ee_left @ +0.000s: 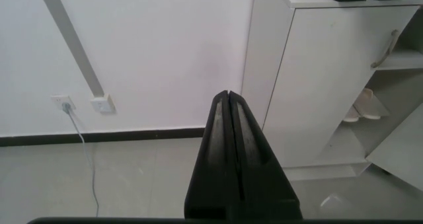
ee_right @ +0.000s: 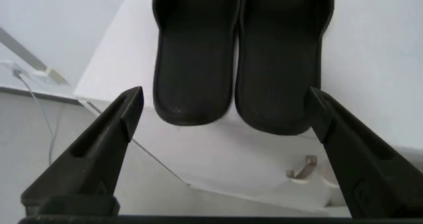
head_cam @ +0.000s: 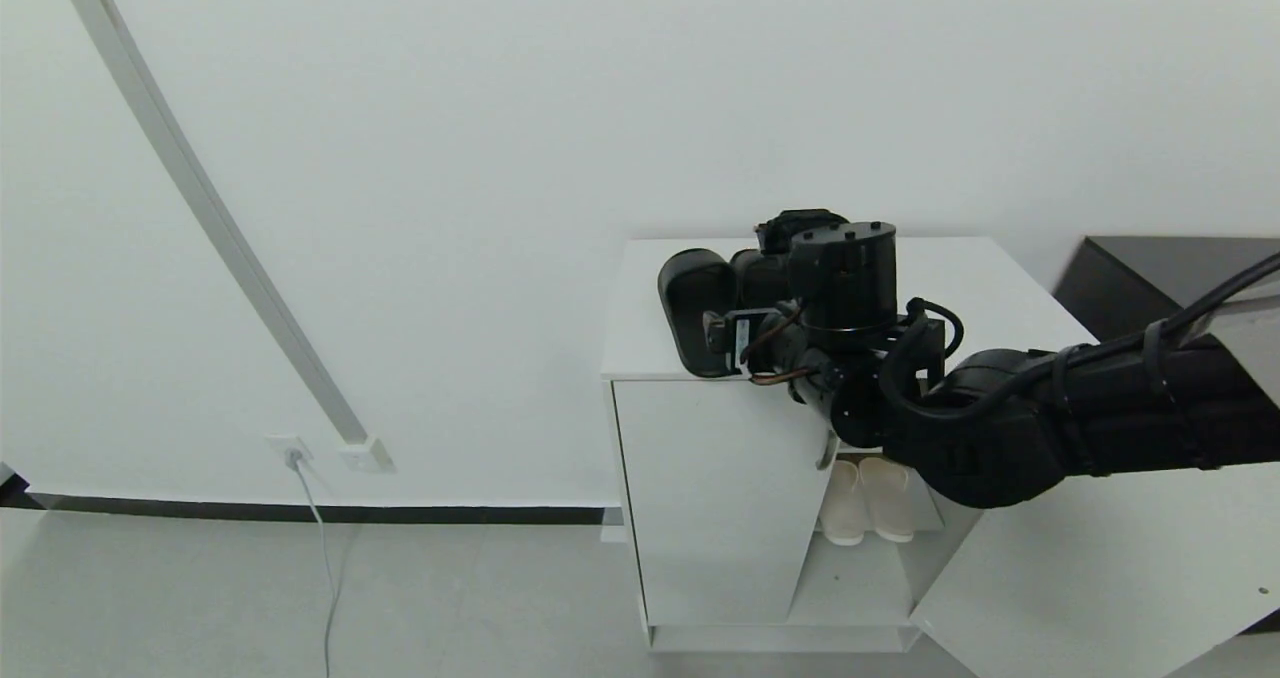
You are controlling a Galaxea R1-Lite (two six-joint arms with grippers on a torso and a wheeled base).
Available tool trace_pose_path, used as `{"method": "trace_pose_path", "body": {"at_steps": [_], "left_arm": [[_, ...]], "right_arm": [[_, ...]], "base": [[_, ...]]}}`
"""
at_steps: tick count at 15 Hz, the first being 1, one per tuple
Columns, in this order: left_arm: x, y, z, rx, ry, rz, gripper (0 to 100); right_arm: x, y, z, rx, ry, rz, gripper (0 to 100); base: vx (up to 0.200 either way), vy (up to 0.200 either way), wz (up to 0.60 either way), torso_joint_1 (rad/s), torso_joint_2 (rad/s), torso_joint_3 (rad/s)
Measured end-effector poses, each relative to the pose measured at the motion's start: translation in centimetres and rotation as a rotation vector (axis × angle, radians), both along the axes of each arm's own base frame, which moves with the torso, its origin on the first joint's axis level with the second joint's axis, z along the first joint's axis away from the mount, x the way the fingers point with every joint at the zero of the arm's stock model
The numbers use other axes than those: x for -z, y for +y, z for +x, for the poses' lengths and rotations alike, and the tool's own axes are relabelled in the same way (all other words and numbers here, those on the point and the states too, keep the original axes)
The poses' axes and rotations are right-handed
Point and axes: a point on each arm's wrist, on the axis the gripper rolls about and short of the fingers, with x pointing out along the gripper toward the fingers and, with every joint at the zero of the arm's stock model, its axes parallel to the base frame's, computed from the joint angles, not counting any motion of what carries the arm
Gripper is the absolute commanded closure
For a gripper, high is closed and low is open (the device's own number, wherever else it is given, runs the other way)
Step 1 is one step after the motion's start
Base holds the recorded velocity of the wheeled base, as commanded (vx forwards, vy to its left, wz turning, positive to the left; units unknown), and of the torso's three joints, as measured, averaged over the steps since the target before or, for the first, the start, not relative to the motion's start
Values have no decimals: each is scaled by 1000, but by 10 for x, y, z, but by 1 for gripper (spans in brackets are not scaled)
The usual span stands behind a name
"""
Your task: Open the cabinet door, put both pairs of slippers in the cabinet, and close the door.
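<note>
The black slippers (ee_right: 198, 59) lie side by side at the near edge of the cabinet (head_cam: 715, 498) top. The right gripper (ee_right: 225, 95) hovers close, fingers spread wide. They look light, soft and bendy, so pinch both together across their outer sides. The left gripper (ee_left: 228, 118) is pressed closed, empty.

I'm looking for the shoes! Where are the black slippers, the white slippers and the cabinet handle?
black slippers (ee_right: 195, 59): right wrist view, footbed of one slipper.
white slippers (head_cam: 886, 498): head view, top of one slipper.
cabinet handle (ee_left: 385, 49): left wrist view, its middle.

One cabinet (head_cam: 720, 498), two black slippers (ee_right: 195, 59), two white slippers (head_cam: 845, 503) (probably; partly hidden).
</note>
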Motion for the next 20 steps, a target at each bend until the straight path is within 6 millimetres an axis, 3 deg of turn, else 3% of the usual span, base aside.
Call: {"method": "trace_pose_path", "body": {"at_steps": [3, 9, 16, 20], "left_arm": [[0, 0, 0, 0, 0, -1, 100], [0, 0, 0, 0, 0, -1, 100], [0, 0, 0, 0, 0, -3, 100], [0, 0, 0, 0, 0, -2, 100]], "right_arm": [[7, -1, 2, 10, 11, -9, 0], [34, 10, 13, 12, 14, -20, 0], [51, 18, 68, 67, -58, -33, 0], [54, 16, 89, 89, -85, -42, 0]], "base": [[200, 0, 0, 10, 1, 1], [0, 0, 0, 0, 0, 0], [0, 0, 0, 0, 0, 0], [0, 0, 0, 0, 0, 0]]}}
